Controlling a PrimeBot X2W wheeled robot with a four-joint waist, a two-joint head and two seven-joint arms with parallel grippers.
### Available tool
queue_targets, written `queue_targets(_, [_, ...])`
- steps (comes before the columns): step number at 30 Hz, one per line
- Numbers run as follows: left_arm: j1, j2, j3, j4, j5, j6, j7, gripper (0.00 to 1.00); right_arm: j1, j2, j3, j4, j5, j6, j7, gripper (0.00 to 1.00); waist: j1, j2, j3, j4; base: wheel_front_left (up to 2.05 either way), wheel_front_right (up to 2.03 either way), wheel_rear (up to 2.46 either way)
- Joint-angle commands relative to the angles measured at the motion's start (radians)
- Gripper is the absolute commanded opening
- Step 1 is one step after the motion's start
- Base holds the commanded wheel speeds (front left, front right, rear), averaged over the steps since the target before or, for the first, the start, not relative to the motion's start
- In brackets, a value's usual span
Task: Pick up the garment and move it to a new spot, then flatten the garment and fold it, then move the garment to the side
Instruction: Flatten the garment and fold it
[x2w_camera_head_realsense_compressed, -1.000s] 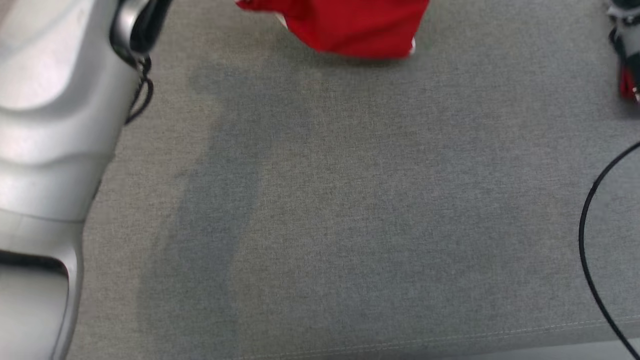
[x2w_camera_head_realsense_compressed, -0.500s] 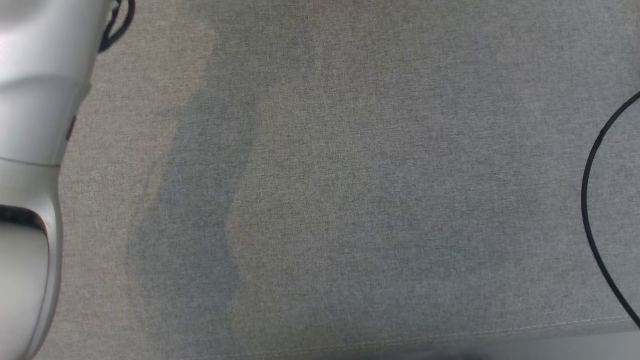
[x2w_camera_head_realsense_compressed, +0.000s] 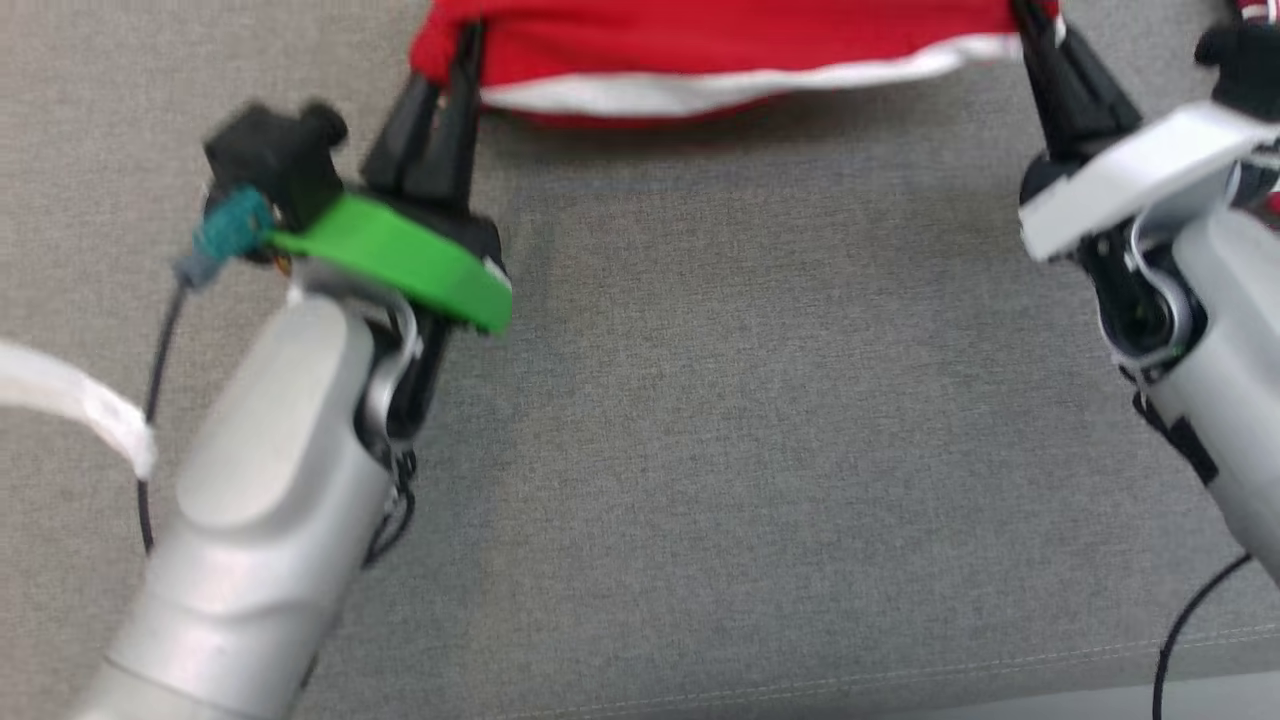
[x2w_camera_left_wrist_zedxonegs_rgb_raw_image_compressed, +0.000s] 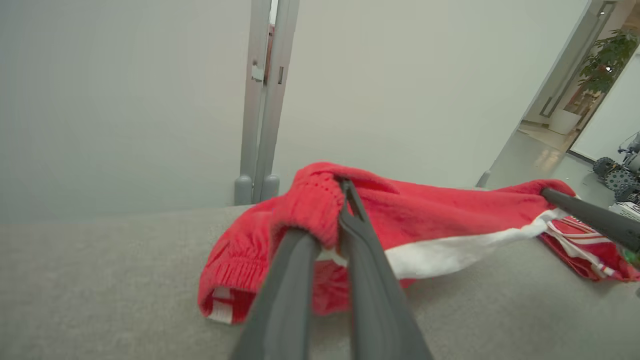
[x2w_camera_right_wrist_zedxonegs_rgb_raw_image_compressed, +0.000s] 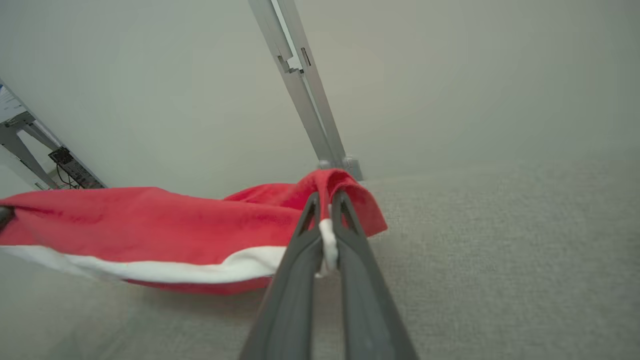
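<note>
A grey cloth-covered surface (x2w_camera_head_realsense_compressed: 760, 400) runs to a pale wall (x2w_camera_left_wrist_zedxonegs_rgb_raw_image_compressed: 125, 100), with a metal post (x2w_camera_left_wrist_zedxonegs_rgb_raw_image_compressed: 262, 100) standing at its far edge. The garment (x2w_camera_head_realsense_compressed: 720, 40), red with a white band, is held up over the far side of this surface, stretched sideways between the two arms.

The left gripper (x2w_camera_head_realsense_compressed: 466, 40) is pinched tight on one end, a bunched red fold wedged between its tips (x2w_camera_left_wrist_zedxonegs_rgb_raw_image_compressed: 345, 187). The right gripper (x2w_camera_head_realsense_compressed: 1025, 15) is closed just as narrowly on the other end, with white trim squeezed between its fingers (x2w_camera_right_wrist_zedxonegs_rgb_raw_image_compressed: 324, 200).

Holding both ends apart pulls the cloth into one long span, so it can be carried and laid down without bunching. That suits either the move or the flattening step. The middle sags low and throws a shadow. Past the left grip a loose end droops to the surface, so the spread is uneven.

A striped piece (x2w_camera_left_wrist_zedxonegs_rgb_raw_image_compressed: 585, 250) lies just past the right gripper. I cannot tell whether it belongs to the garment.
</note>
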Motion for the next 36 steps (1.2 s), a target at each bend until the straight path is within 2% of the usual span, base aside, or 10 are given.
queue_targets(1, [0.072,-0.005,0.012,-0.032,0.02,0.008,-0.002,0.0,0.059,-0.019,-0.01,-0.023,0.007,-0.001,-0.007,0.0,-0.0001,-0.0001,-0.041,-0.003,0.0,0.0,0.0])
queue_targets(6, [0.333,-0.014,0.032,-0.132,0.099,0.02,-0.003,0.0,0.3,-0.048,-0.084,-0.102,0.028,-0.001,-0.008,0.0,-0.0001,-0.0001,-0.094,0.006,0.0,0.0,0.0])
queue_targets(11, [0.497,-0.011,0.02,-0.164,0.133,0.007,-0.003,0.0,0.502,-0.023,-0.179,-0.159,0.001,-0.001,-0.009,0.0,-0.0001,-0.0001,-0.151,0.017,0.0,0.0,0.0])
queue_targets(16, [0.617,-0.009,0.018,-0.176,0.149,0.0,-0.003,0.0,0.697,0.053,-0.307,-0.218,-0.048,-0.002,-0.009,0.0,-0.0001,-0.0001,-0.206,0.03,0.0,0.0,0.0])
queue_targets(23, [0.725,0.006,0.016,-0.226,0.171,0.002,-0.003,0.0,0.9,0.162,-0.419,-0.336,-0.124,-0.002,0.006,0.0,-0.0001,-0.0001,-0.233,0.04,0.0,0.0,0.0])
queue_targets(27, [0.748,0.01,0.017,-0.252,0.171,0.008,-0.003,0.0,0.964,0.218,-0.5,-0.403,-0.124,-0.002,0.047,0.0,-0.0001,-0.0001,-0.23,0.039,0.0,0.0,0.0])
queue_targets(31, [0.733,-0.011,0.003,-0.247,0.164,-0.002,-0.003,0.0,0.956,0.241,-0.557,-0.46,-0.164,-0.002,0.1,0.0,-0.0001,-0.0001,-0.225,0.037,0.0,0.0,0.0])
queue_targets(36, [0.685,-0.033,0.006,-0.232,0.167,-0.012,-0.003,0.0,0.879,0.227,-0.59,-0.502,-0.216,-0.002,0.16,0.0,-0.0001,-0.0001,-0.216,0.044,0.0,0.0,0.0])
